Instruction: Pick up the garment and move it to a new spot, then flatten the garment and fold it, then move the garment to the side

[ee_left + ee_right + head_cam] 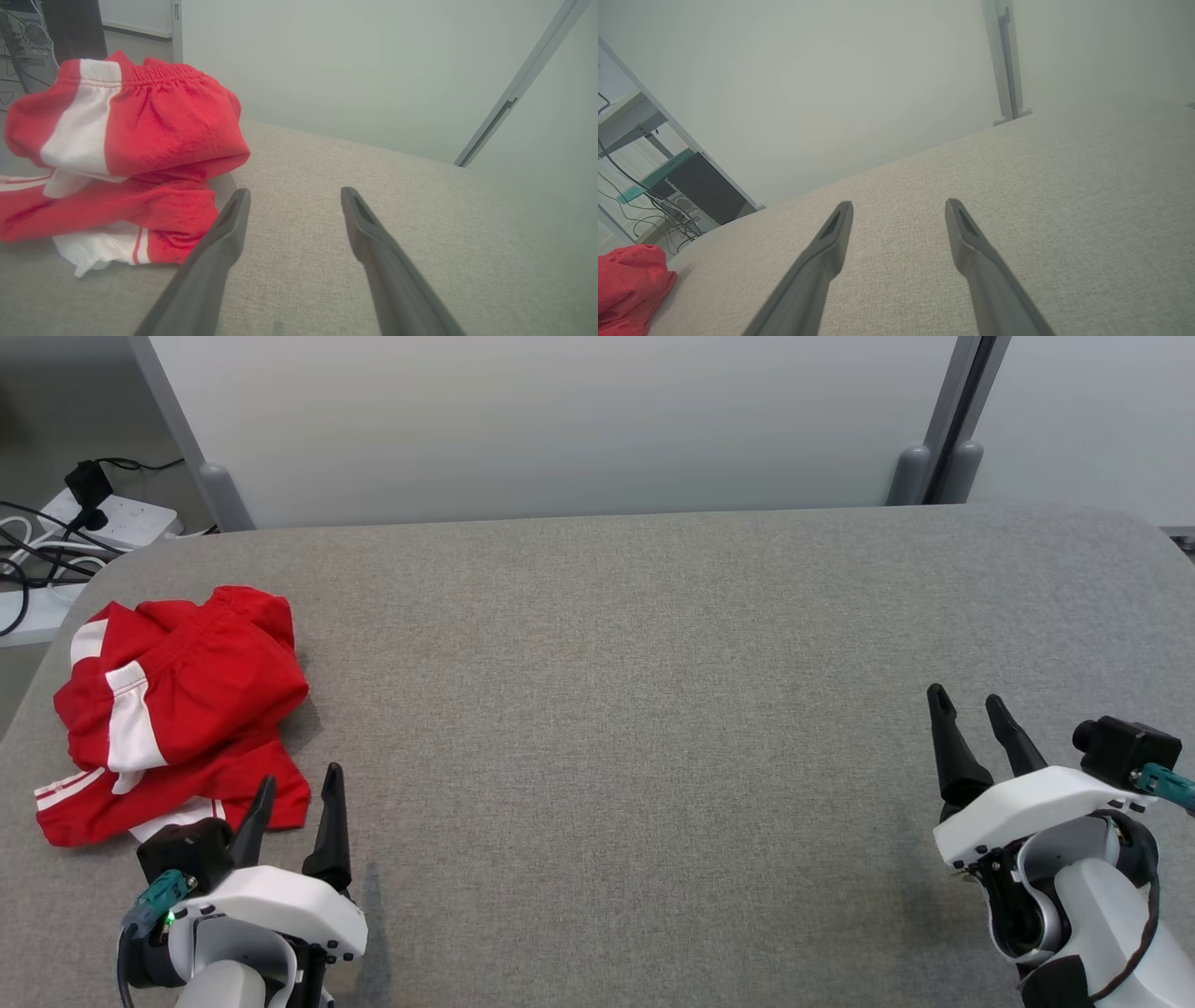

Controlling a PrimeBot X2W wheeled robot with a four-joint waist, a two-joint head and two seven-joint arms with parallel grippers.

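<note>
A red garment with white stripes [173, 709] lies crumpled in a heap at the left end of the grey table [635, 691]. In the left wrist view the garment [140, 140] bulks up just left of the fingers, its elastic waistband on top. My left gripper [301, 782] is open at the near left, its fingertips right beside the heap's near right corner, holding nothing. Far from the cloth, my right gripper [966, 700] stands open at the near right over bare table. The right wrist view catches a red edge of the garment [630, 284] at its lower left.
A white wall panel [560, 420] runs behind the table's far edge, with grey posts [934, 467] at the back right. A power strip and dark cables [84, 513] lie off the table's far left corner. A dark computer case [705, 186] stands beyond that end.
</note>
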